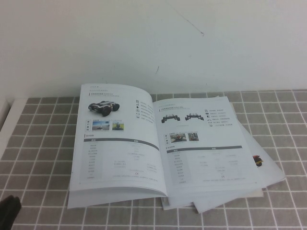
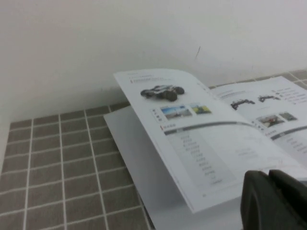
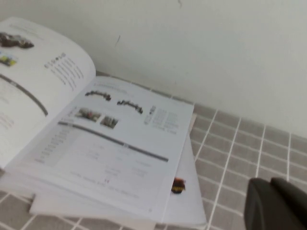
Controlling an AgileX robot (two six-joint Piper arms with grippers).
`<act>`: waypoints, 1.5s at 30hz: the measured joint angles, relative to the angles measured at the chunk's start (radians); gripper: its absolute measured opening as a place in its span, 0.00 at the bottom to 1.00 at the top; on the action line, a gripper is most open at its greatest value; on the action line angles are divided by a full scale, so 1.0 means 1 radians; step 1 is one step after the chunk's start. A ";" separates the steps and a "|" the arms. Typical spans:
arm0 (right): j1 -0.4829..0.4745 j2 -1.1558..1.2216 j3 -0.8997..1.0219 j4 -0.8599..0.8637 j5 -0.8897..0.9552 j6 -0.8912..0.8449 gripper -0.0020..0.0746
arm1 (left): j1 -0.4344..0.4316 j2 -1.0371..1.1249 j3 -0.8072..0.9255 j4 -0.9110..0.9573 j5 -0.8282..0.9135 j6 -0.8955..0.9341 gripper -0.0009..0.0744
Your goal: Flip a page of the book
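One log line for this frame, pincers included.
book: open flat, vehicle spread up | left pincer: near book's left edge, off it | right pincer: shut, empty, off book

Book (image 1: pixel 158 153): we see a large thin softcover booklet lying open and flat on the grey tiled tabletop (image 1: pixel 43 143), its top edge toward the white wall (image 1: pixel 153 38).
Left-hand leaf (image 1: pixel 115 139): glossy white, with a dark vehicle photo, two small photos, a grey band and a table of small text; it bows up near the spine.
Right-hand leaf (image 1: pixel 206 143): flatter, with two chassis photos, small pictures and a grey band.
Lower sheets (image 1: pixel 261 165): fanned out past the right-hand leaf, one showing a small red mark.
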 joint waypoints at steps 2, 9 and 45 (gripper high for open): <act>0.000 0.000 0.044 0.006 0.007 0.002 0.03 | 0.000 0.000 0.045 0.000 -0.024 0.000 0.01; 0.000 0.000 0.173 0.007 0.063 0.004 0.03 | 0.000 0.000 0.198 0.000 -0.008 0.000 0.01; 0.000 0.000 0.298 0.120 0.057 0.004 0.03 | 0.195 -0.235 0.233 0.095 0.113 0.023 0.01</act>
